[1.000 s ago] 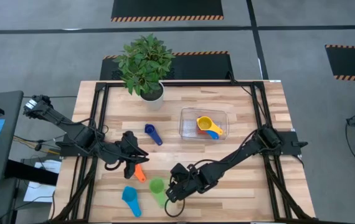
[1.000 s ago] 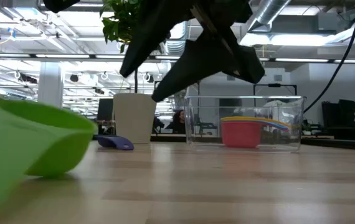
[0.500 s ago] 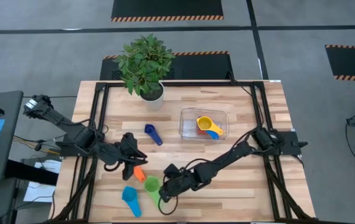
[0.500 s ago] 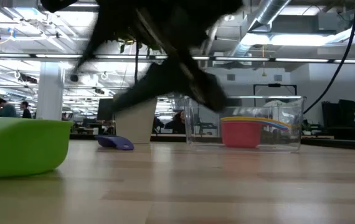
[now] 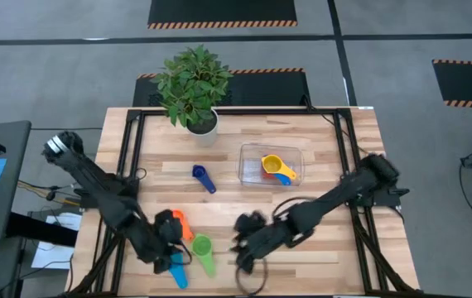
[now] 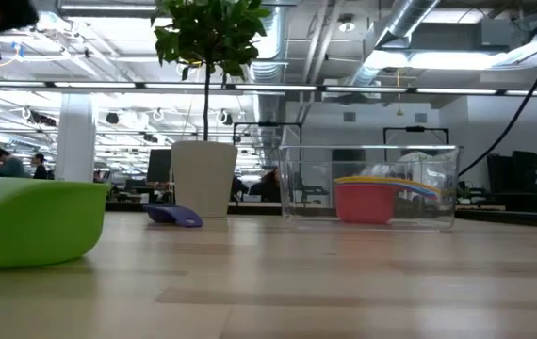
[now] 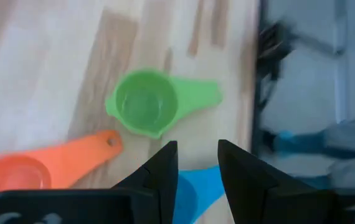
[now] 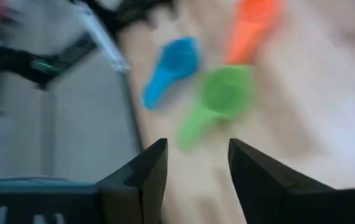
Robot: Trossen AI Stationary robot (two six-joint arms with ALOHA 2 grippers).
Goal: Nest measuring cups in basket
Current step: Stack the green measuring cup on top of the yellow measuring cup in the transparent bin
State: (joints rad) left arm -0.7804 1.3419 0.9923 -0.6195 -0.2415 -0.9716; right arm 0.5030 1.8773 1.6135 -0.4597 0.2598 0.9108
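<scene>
Measuring cups lie scattered on my wooden table (image 5: 327, 141), and some already sit in the clear basket (image 5: 249, 152) toward the far right part of the table. Inside the basket I see a yellow cup (image 5: 272, 164) stacked with a blue cup (image 5: 284, 177), and a red cup (image 6: 366, 201) shows through its wall in the low view. A dark blue cup (image 5: 202, 176) rests alone on the wood left of the basket, in front of the white plant pot (image 5: 203, 126).

Near the front edge lie three more: an orange cup (image 5: 183, 225), a green cup (image 5: 202, 248) just beside it, and a light blue cup (image 5: 176, 271) at the edge.

My left gripper (image 7: 196, 163) hangs above this group, its fingers parted by a narrow gap and holding nothing. The light blue cup's handle shows between the fingers, with the green cup beyond.

My right gripper (image 8: 196, 162) hovers over the front of the table just right of the green cup, fingers also apart and empty. None of the three cups touches it.
</scene>
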